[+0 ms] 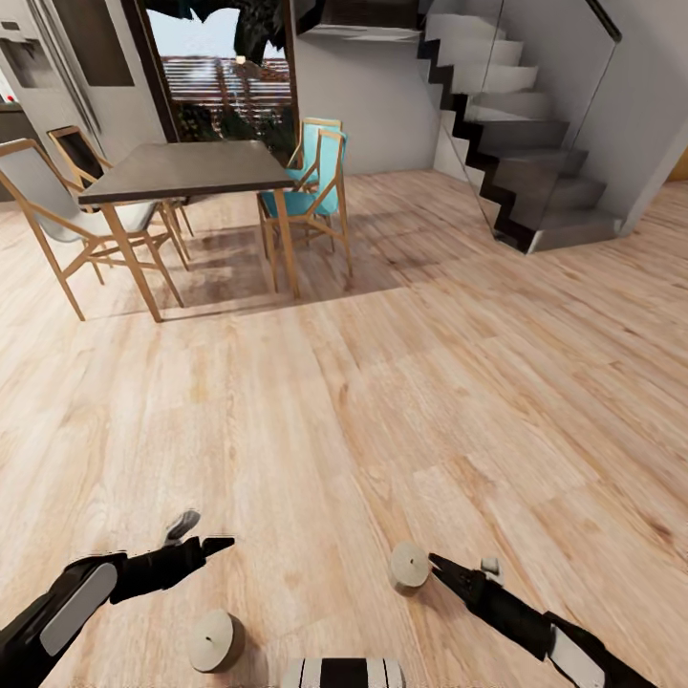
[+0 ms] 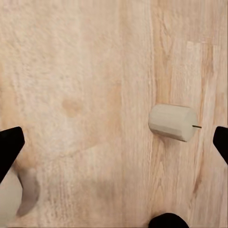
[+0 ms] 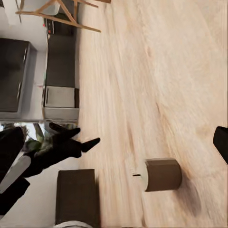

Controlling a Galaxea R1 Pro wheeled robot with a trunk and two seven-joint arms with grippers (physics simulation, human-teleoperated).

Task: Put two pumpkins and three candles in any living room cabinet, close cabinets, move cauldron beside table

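Two stubby off-white candles stand on the wooden floor close in front of me: one candle [image 1: 215, 640] by my left arm, the other candle [image 1: 409, 568] at the tip of my right gripper [image 1: 457, 571]. My left gripper [image 1: 199, 535] hovers open above the floor with nothing between its fingers. In the left wrist view a candle [image 2: 172, 122] lies between the spread fingertips [image 2: 9, 145], off towards one of them. The right wrist view has a candle [image 3: 161, 175] on the floor, with the left gripper [image 3: 71, 145] beyond it. The pumpkins, cabinet and cauldron are out of view.
A dark-topped dining table [image 1: 191, 172] with wooden chairs [image 1: 57, 205] and a teal chair [image 1: 311, 182] stands at the back left. Grey stairs [image 1: 535, 162] rise at the back right. Wide wooden floor [image 1: 430, 382] lies between. Grey kitchen units [image 3: 59, 97] show far off.
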